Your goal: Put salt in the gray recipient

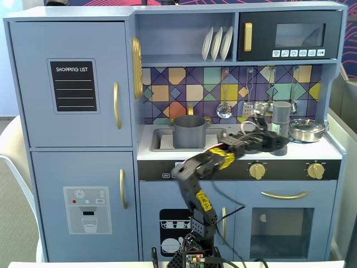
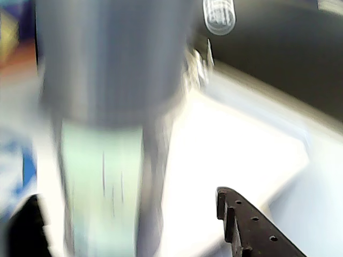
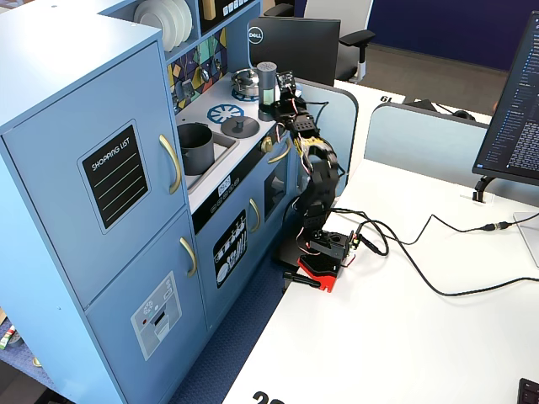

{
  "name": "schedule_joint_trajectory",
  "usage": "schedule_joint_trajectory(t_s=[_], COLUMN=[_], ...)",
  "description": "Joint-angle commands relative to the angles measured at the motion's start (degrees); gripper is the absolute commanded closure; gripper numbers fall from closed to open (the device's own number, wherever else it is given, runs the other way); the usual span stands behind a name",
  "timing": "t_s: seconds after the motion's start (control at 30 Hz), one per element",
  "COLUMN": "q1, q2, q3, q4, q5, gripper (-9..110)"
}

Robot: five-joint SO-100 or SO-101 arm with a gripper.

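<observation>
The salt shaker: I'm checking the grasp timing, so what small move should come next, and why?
Probably close the jaws on the salt shaker. In the wrist view it fills the frame, blurred, with a gripper finger to either side. In a fixed view it stands upright on the counter, the gray pot off in the sink at left. Contact isn't clear.
</observation>
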Motion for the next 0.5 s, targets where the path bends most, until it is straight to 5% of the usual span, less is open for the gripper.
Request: schedule_joint_trajectory(t_s=[0.0, 0.23, 0.47], q1=[-8.96, -45.0, -48.87], q2=[26.98, 49.83, 55.46], q3=[1.23, 18.28, 42.36], q4=[39.02, 60.47, 55.28], q5=[-6.86, -2.37, 2.81], gripper=[99, 101, 101])
